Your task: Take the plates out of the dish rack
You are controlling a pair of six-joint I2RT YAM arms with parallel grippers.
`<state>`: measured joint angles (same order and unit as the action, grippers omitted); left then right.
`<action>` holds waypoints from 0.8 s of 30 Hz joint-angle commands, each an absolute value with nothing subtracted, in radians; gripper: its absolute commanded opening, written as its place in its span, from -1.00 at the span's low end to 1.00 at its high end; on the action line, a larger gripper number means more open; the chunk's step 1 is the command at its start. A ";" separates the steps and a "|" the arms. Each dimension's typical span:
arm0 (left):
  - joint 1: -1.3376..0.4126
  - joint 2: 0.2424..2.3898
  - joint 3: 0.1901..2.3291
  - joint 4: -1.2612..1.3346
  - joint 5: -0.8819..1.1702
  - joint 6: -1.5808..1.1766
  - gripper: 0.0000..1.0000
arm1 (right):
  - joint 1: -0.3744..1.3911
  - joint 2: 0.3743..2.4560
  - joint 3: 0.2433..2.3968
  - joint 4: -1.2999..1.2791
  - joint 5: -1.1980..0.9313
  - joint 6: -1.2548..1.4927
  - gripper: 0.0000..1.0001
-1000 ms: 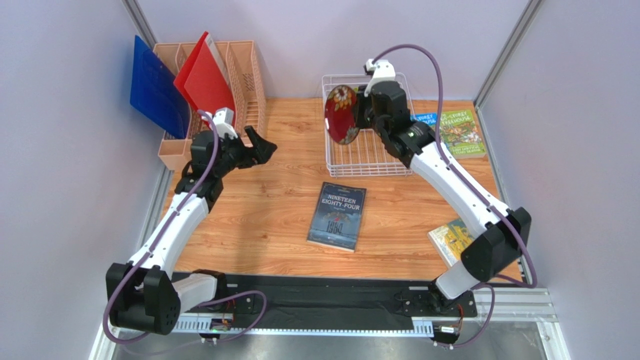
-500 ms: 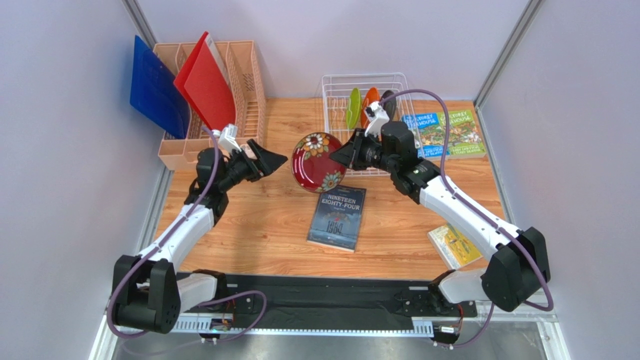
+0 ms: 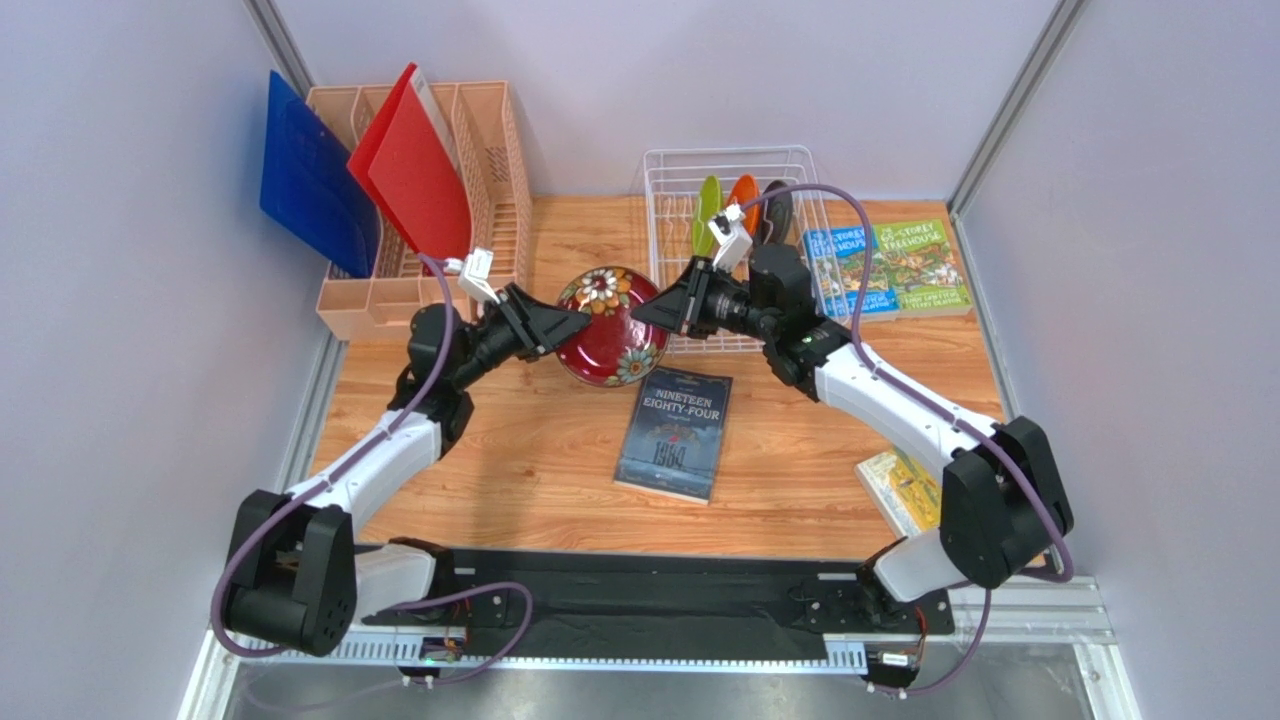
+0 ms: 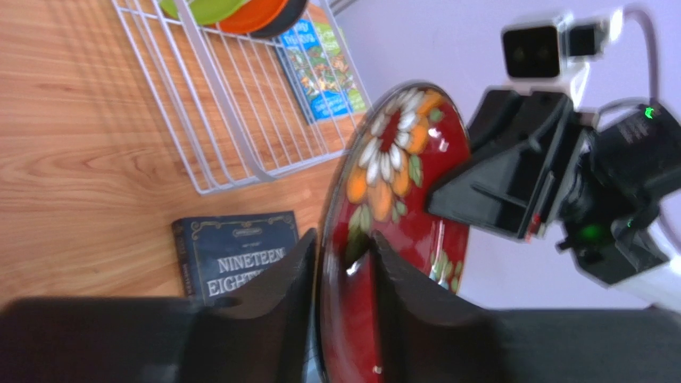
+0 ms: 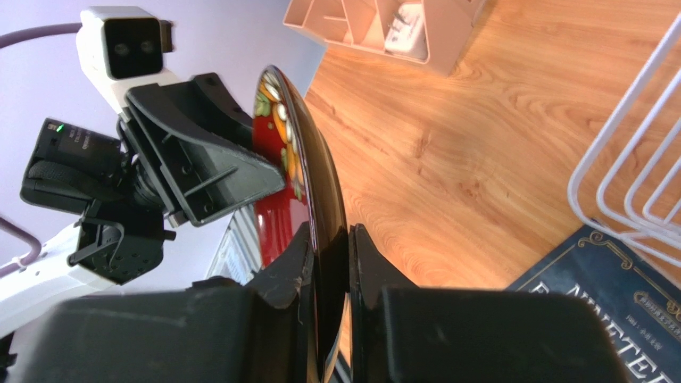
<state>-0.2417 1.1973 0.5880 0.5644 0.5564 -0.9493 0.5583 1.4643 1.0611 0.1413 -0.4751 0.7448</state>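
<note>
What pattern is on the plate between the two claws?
Dark red plate with white and orange flowers; the left wrist view shows it best.

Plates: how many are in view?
4. Red floral plate between left claw and right claw; green plate, orange plate, dark plate standing in dish rack. Others may hide.

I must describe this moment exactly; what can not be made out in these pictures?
Left pincer grip on the red floral plate: left wrist view, rim blurred between the fingers, clamped or not is unclear.
Its far finger: right wrist view, hidden behind the plate.
Lime green plate, orange plate, dark plate in the dish rack: left wrist view, cut by the top edge.
Title of the book: left wrist view, partly behind the pincer.
</note>
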 commanded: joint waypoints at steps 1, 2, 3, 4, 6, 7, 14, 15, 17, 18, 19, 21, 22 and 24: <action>-0.256 1.209 0.566 0.627 0.549 -0.950 -0.68 | 0.558 1.479 1.097 0.298 -0.541 0.796 -0.99; -0.256 1.209 0.571 0.617 0.552 -0.943 -1.00 | 0.558 1.491 1.103 0.296 -0.548 0.795 -0.99; -0.256 1.212 0.571 0.612 0.552 -0.939 -1.00 | 0.558 1.499 1.107 0.299 -0.554 0.795 -1.00; -0.256 1.213 0.574 0.611 0.554 -0.934 -1.00 | 0.558 1.506 1.111 0.302 -0.561 0.798 -1.00; -0.256 1.215 0.571 0.609 0.555 -0.924 -1.00 | 0.557 1.529 1.124 0.305 -0.578 0.801 -1.00; -0.256 1.215 0.569 0.607 0.551 -0.923 -1.00 | 0.558 1.537 1.129 0.307 -0.583 0.801 -1.00; -0.256 1.119 0.563 0.436 0.422 -0.859 -1.00 | 0.555 1.557 1.196 0.149 -0.520 0.712 0.21; -0.256 1.102 0.563 0.405 0.378 -0.848 -1.00 | 0.552 1.548 1.206 0.094 -0.494 0.674 0.33; -0.256 1.050 0.563 0.326 0.325 -0.818 -1.00 | 0.548 1.536 1.221 0.028 -0.409 0.635 0.52; -0.256 1.034 0.563 0.298 0.275 -0.804 -1.00 | 0.542 1.531 1.226 -0.029 -0.384 0.602 0.54; -0.256 1.019 0.564 0.272 0.249 -0.776 -1.00 | 0.537 1.516 1.229 -0.046 -0.362 0.588 0.56; -0.256 0.982 0.561 0.184 0.166 -0.756 -1.00 | 0.526 1.500 1.235 -0.101 -0.290 0.565 0.58; -0.256 0.970 0.554 0.160 0.140 -0.749 -1.00 | 0.525 1.485 1.238 -0.116 -0.266 0.534 0.60; -0.255 0.933 0.539 0.095 0.076 -0.739 -1.00 | 0.519 1.473 1.249 -0.169 -0.194 0.511 0.62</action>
<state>-0.2577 1.0019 0.5537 0.2157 0.2420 -0.7990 0.5335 1.5398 1.1900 -0.0658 -0.3595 0.6098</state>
